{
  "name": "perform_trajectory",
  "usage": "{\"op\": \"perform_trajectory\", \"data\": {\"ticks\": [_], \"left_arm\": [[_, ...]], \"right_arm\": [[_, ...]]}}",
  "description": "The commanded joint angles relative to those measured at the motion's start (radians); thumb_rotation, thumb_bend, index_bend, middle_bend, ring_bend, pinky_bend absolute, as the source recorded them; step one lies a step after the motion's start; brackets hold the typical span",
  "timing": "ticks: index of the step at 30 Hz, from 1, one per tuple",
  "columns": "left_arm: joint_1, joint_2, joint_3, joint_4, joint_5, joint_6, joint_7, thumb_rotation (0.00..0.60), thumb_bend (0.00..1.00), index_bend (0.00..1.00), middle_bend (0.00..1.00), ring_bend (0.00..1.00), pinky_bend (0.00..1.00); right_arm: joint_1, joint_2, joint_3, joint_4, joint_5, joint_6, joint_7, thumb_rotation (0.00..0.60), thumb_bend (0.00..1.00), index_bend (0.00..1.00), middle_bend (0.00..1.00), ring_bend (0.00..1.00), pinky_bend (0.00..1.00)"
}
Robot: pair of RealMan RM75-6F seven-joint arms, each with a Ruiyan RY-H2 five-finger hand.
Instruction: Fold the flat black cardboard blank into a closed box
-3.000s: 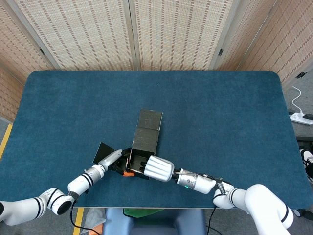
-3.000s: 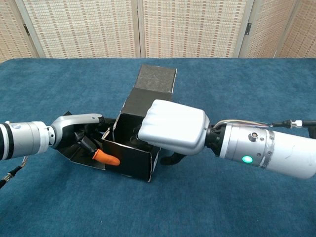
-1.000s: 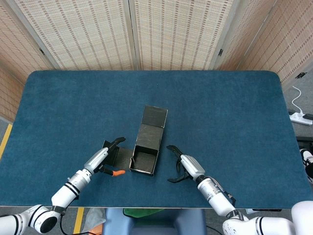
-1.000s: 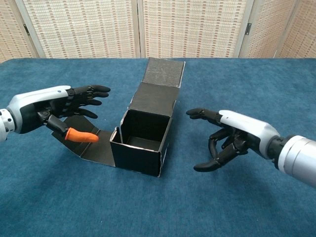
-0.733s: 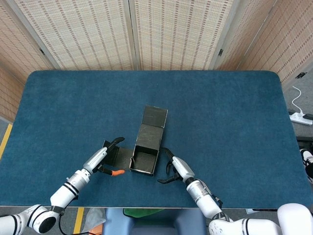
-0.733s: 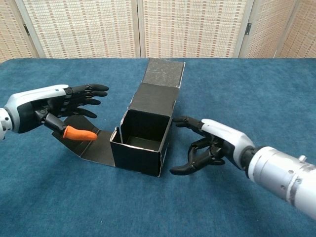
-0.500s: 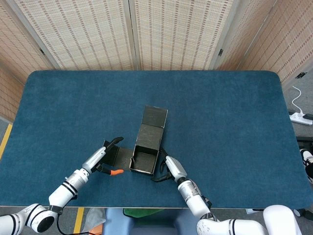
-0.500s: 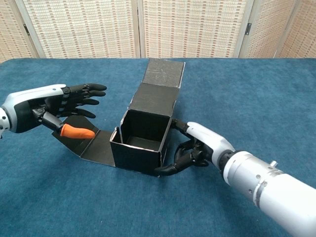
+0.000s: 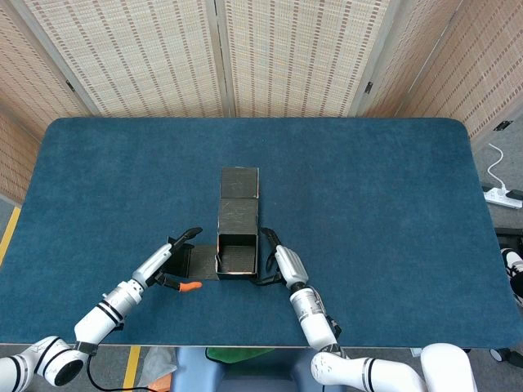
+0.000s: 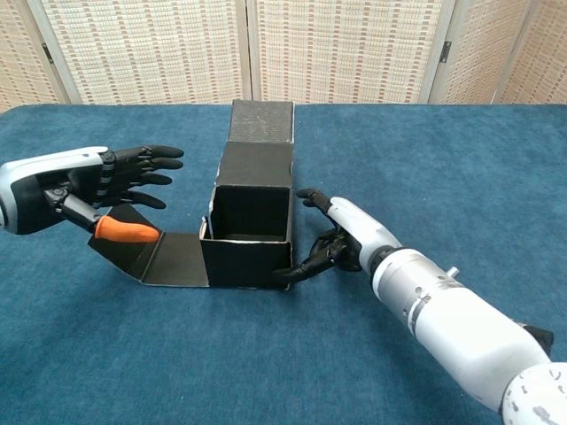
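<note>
box [image 10: 249, 235] | black cardboard, top open | left flap [image 10: 158, 253] flat

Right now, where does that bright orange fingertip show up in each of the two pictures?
Head view: the orange fingertip sits lower left of centre, left of the half-folded black cardboard box.
Chest view: the orange fingertip sits at mid-left, over the box's flat side flap.
Shared landmark: the black cardboard box.

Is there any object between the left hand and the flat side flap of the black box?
Nothing visible. The left hand hovers open well above the flap, which lies flat on the table beside the box.
</note>
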Motion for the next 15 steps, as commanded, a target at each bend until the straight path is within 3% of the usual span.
{"op": "perform_trajectory", "data": {"ticks": [1, 11, 13, 15], "left_arm": [[-0.003, -0.003, 0.001, 0.003, 0.003, 0.004, 0.003, 0.6, 0.21, 0.0, 0.0, 0.0, 0.15], [0.003, 0.001, 0.006, 0.0, -0.005, 0.022, 0.019, 0.6, 0.21, 0.0, 0.0, 0.0, 0.15], [0.01, 0.001, 0.008, 0.002, -0.005, 0.035, 0.024, 0.6, 0.21, 0.0, 0.0, 0.0, 0.15], [0.024, -0.003, 0.006, 0.003, -0.008, 0.064, 0.037, 0.6, 0.21, 0.0, 0.0, 0.0, 0.16]], "right_arm": [[-0.004, 0.008, -0.008, -0.011, -0.011, -0.022, 0.011, 0.6, 0.0, 0.0, 0.0, 0.55, 1.0], [0.042, -0.062, 0.039, 0.089, -0.036, -0.068, 0.042, 0.6, 0.0, 0.0, 0.01, 0.55, 1.0], [0.053, -0.079, 0.052, 0.115, -0.042, -0.076, 0.06, 0.6, 0.0, 0.0, 0.06, 0.57, 1.0], [0.063, -0.099, 0.069, 0.145, -0.048, -0.082, 0.083, 0.6, 0.0, 0.05, 0.22, 0.6, 1.0]]}}
